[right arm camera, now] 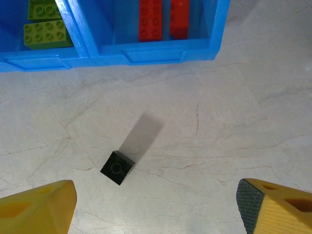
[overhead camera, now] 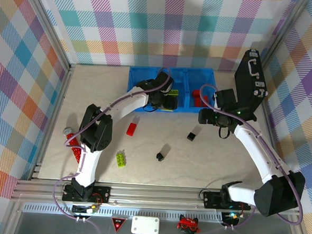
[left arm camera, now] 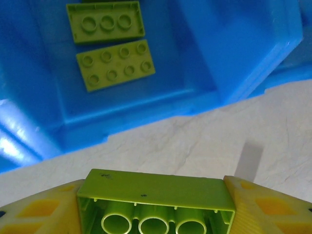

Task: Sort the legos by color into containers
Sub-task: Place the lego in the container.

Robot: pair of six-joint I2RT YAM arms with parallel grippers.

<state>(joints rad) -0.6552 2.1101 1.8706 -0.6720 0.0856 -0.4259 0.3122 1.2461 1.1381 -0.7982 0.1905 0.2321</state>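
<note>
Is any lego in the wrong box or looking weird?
No, nothing stands out. The sorted green bricks share one blue bin, the sorted red bricks the next bin; two black bricks, a red one and a green one lie loose on the table.

The bench [overhead camera: 222, 163] is a pale, stone-look surface with thin grey veins running across it; the veins read most clearly in the right wrist view [right arm camera: 219, 97] and also show in the left wrist view [left arm camera: 195, 146]. Pastel plaid cloth [overhead camera: 167, 27] covers the back wall and both side walls, held by silver metal posts [overhead camera: 51, 28]. A black handled case [overhead camera: 251, 75] stands upright at the far right, close to the right wall. Along the near edge runs an aluminium rail [overhead camera: 156, 196]. Below it sit a small white box [overhead camera: 145, 225], a red triangle mark [overhead camera: 118, 222] just left of the box, and a small red and black object [overhead camera: 188, 224] to its right.
</note>
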